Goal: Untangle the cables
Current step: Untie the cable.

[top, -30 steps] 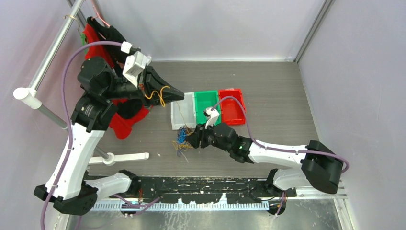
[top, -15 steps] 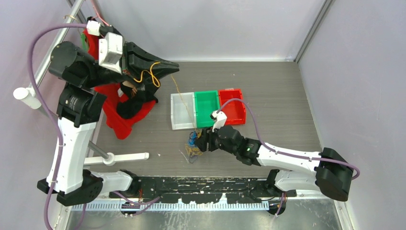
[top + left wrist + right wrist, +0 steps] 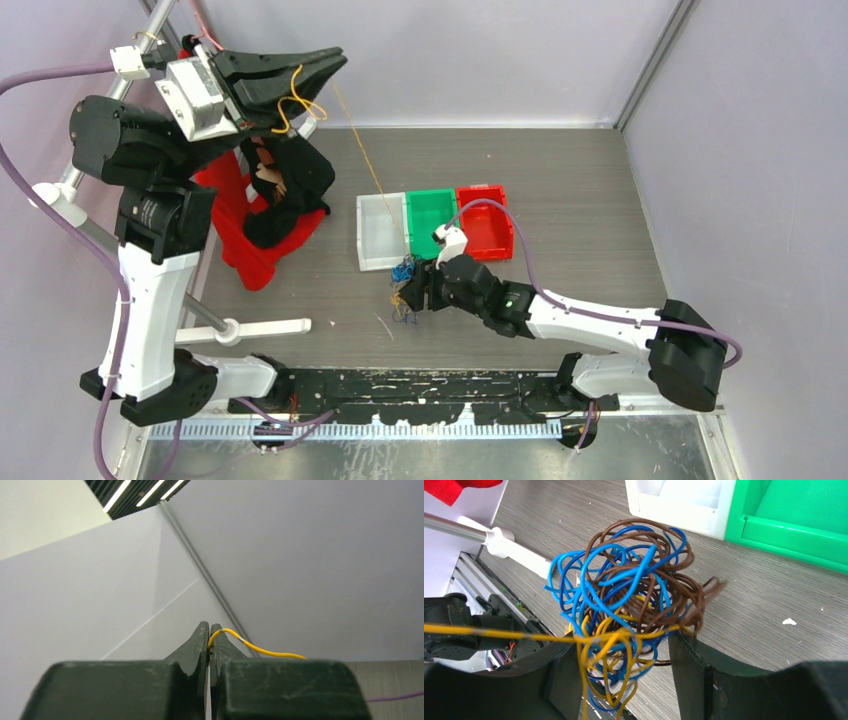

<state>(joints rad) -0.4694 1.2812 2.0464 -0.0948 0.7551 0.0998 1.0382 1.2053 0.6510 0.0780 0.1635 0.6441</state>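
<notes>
Robot lab test cell, not a home or shop. Boxed in by plain pale walls (image 3: 450, 60) and metal corner posts (image 3: 655, 62). Left arm (image 3: 150, 300) and right arm (image 3: 590, 320) bolted to a black base rail (image 3: 400, 386) at the edge of a grey table (image 3: 590, 180). White bin (image 3: 381, 235), green bin (image 3: 430, 222), red bin (image 3: 487, 222). Strip lights (image 3: 135, 492) overhead.

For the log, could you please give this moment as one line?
left gripper: shut on yellow cable | right gripper: open around tangle
</notes>
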